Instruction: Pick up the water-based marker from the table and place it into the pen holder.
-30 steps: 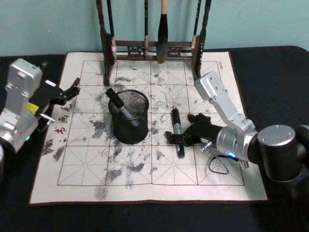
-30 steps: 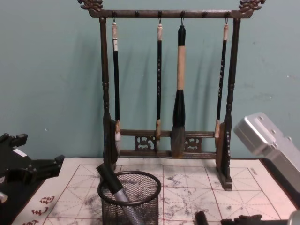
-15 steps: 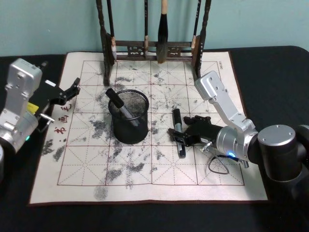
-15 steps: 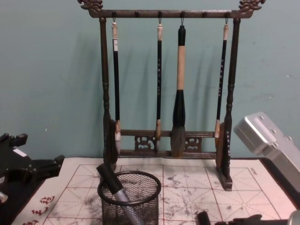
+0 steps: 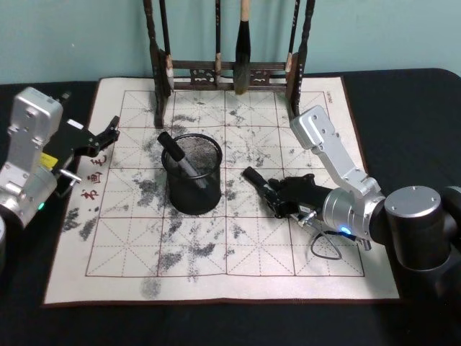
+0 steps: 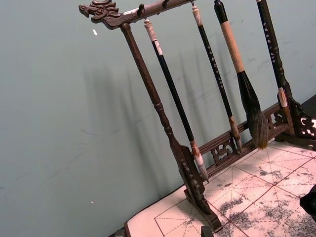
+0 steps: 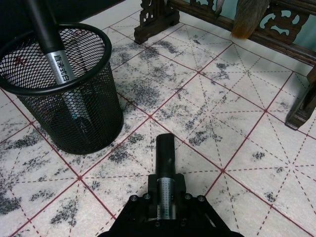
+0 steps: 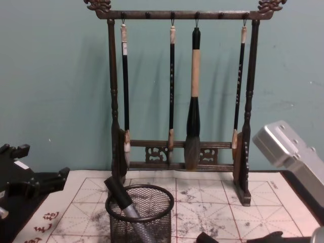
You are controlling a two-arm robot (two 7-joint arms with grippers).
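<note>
Currently, the right gripper [image 5: 277, 198] is closed around the rear of 1 marker [image 5: 253, 178], low over the stained mat [image 5: 216, 252] on the table [image 5: 403, 108]. The marker's free end points toward the pen holder [image 5: 191, 196], which stands near on its left and contains 1 other marker [image 5: 175, 153] leaning on the rim. The left gripper [image 5: 109, 132] rests at the mat's left edge, fingers apart and empty.
</note>
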